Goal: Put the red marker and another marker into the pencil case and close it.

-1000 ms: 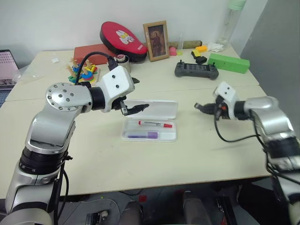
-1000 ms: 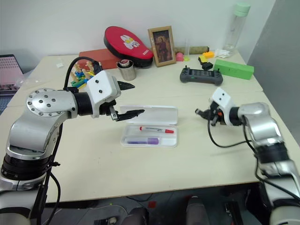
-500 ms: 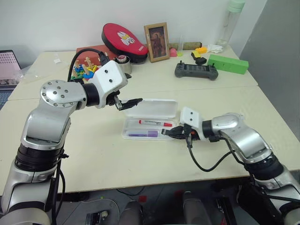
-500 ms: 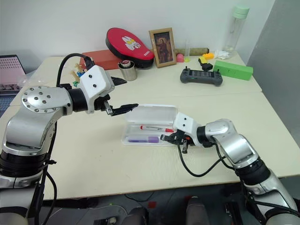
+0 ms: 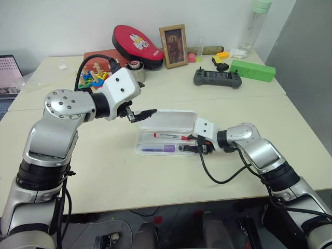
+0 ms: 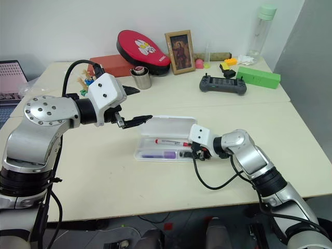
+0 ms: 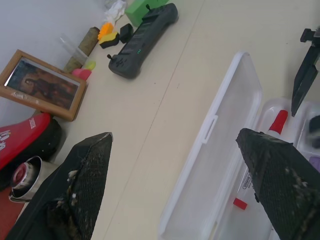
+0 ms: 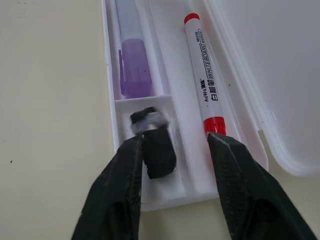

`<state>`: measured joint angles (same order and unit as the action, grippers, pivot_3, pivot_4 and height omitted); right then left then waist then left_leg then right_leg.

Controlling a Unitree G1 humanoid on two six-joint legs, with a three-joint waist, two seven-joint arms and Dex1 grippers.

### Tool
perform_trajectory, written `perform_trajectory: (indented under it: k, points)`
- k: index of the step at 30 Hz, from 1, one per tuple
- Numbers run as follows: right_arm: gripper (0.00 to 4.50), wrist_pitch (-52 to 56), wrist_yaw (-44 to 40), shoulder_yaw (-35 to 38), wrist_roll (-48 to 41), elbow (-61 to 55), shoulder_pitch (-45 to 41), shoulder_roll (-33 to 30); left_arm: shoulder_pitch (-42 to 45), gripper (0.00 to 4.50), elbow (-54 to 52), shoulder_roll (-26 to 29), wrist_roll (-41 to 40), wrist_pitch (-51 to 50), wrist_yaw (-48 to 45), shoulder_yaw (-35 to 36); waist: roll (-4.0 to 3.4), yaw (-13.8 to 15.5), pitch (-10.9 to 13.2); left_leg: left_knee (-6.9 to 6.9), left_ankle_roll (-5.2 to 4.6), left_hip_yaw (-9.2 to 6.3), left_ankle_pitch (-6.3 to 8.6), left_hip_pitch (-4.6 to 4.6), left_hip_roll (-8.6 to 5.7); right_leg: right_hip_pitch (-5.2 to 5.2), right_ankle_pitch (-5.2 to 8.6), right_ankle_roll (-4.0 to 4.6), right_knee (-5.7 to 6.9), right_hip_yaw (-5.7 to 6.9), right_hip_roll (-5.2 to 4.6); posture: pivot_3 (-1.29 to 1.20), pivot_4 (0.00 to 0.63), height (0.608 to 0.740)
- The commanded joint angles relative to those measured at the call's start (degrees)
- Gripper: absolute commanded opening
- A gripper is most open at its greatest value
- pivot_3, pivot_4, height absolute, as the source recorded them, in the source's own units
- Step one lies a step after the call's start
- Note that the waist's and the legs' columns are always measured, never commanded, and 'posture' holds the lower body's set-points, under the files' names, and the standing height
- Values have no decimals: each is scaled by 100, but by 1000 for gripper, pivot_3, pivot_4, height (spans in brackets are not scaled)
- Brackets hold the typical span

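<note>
Both markers in pencil case (image 5: 165, 136), lid (image 5: 174, 120) lying open at 12 o'clock. Left gripper (image 5: 143, 113) wide, empty, nearest lid. Right gripper (image 8: 175, 150) parted, seemingly empty.

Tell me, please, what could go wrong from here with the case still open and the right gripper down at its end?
The right gripper has its fingers open over the pencil case tray, straddling a small black item in the end compartment; withdrawing might drag the light tray. One finger sits against the red marker cap, so it could be nudged. The lid lies flat open; the left gripper hovers at its corner and might push rather than fold it.
</note>
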<state>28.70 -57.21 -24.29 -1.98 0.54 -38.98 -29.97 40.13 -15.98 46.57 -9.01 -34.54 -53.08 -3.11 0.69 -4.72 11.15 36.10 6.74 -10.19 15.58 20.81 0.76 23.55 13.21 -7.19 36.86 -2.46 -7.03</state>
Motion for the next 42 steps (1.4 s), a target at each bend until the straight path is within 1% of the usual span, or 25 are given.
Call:
perform_trajectory:
  k: [1,2,5,7,8,11,14,19,21,25,26,27,29,32,34,36,38,41,42]
  points:
    - [3071,33,-41,253,-95,-230,-157,-24,53,4245,-89,99,-2,101,50,118,0,0,0,0,0,0,0,0,0,0,0,0,0,0,0,0,150,740]
    - [3375,77,-57,301,-129,-274,-177,-37,65,4245,-69,97,-3,105,53,125,0,0,0,0,0,0,0,0,0,0,0,0,0,0,0,0,150,740]
    - [4098,203,-67,412,-205,-368,-247,-71,92,4245,-13,103,20,140,58,118,0,0,0,0,0,0,0,0,0,0,0,0,0,0,0,0,150,740]
    - [4482,289,-70,476,-269,-452,-281,-102,104,4245,-5,86,5,139,74,136,0,1,0,0,0,0,0,0,0,0,0,0,0,0,0,0,150,740]
    - [4482,319,-72,495,-286,-485,-284,-111,105,4245,-9,82,-2,135,79,143,0,1,0,0,0,0,0,0,0,0,0,0,0,0,0,0,150,740]
    - [4482,720,-115,850,-577,-852,-371,-256,259,4245,226,-15,158,337,315,159,-1,4,1,0,0,0,0,1,0,0,0,0,-1,0,0,0,150,740]
    - [4482,749,-111,936,-533,-980,-288,-546,384,4245,472,-65,213,366,485,188,1,16,-1,0,0,0,0,2,0,1,0,0,-1,0,0,0,150,740]
    - [4482,885,-418,1214,-827,-1204,-142,-1082,418,4245,674,-33,148,332,493,258,0,17,0,-1,-1,0,0,2,0,1,0,0,-2,0,0,0,150,740]
    - [4482,818,-454,1276,-831,-1117,-170,-1201,389,4245,648,-20,25,257,442,347,1,17,0,-1,-1,1,0,5,0,1,0,0,-3,0,-1,0,150,740]
    - [4482,641,-346,1317,-737,-737,-328,-1263,190,4245,572,234,-62,289,232,425,1,-8,0,-2,-1,1,1,2,0,2,1,-1,-2,0,-1,0,150,740]
    - [4121,552,-297,1332,-706,-616,-380,-1237,148,4245,576,296,-95,281,191,460,0,-19,1,-2,-1,1,1,0,0,2,1,-1,-2,-1,0,0,150,740]
    - [4023,474,-243,1329,-655,-478,-446,-1215,126,4245,593,345,-137,249,158,494,0,-22,1,-2,-1,2,1,0,0,2,1,-1,-1,-1,0,0,150,740]
    - [3438,308,-254,1335,-646,-303,-536,-1179,118,4245,658,403,-149,286,134,514,1,-8,1,-1,-1,2,0,0,0,2,1,-2,1,-1,0,0,150,740]
    - [2808,76,-31,1339,-523,185,-813,-965,151,4245,719,408,-140,307,177,504,1,-3,1,0,-1,2,0,1,0,2,1,-2,-1,-1,-1,0,150,740]
    - [2151,-117,78,1309,-412,548,-985,-839,171,4245,706,387,-165,280,185,511,0,-4,1,-1,-1,2,0,2,0,2,0,-1,-1,-1,-1,0,150,740]
    - [1719,-318,150,1256,-306,942,-1163,-718,127,4245,581,392,-265,172,146,556,0,-4,1,-1,-1,3,0,2,0,3,0,0,-2,-1,-1,0,150,740]
    - [1163,-449,171,1235,-224,1173,-1262,-649,87,4245,501,411,-336,101,114,585,0,-6,1,-2,-1,2,0,4,0,3,0,0,-4,-1,-1,0,150,740]
    - [461,-693,119,1215,-145,1571,-1426,-558,-1,4245,402,454,-438,51,50,591,0,-8,1,-5,-1,3,0,5,0,5,0,1,-4,-1,-1,0,150,740]
    - [87,-871,130,1173,-37,1778,-1510,-539,-110,4245,311,512,-496,5,-18,596,0,-9,1,-6,-1,3,0,6,0,7,0,1,-5,-1,-1,0,150,740]
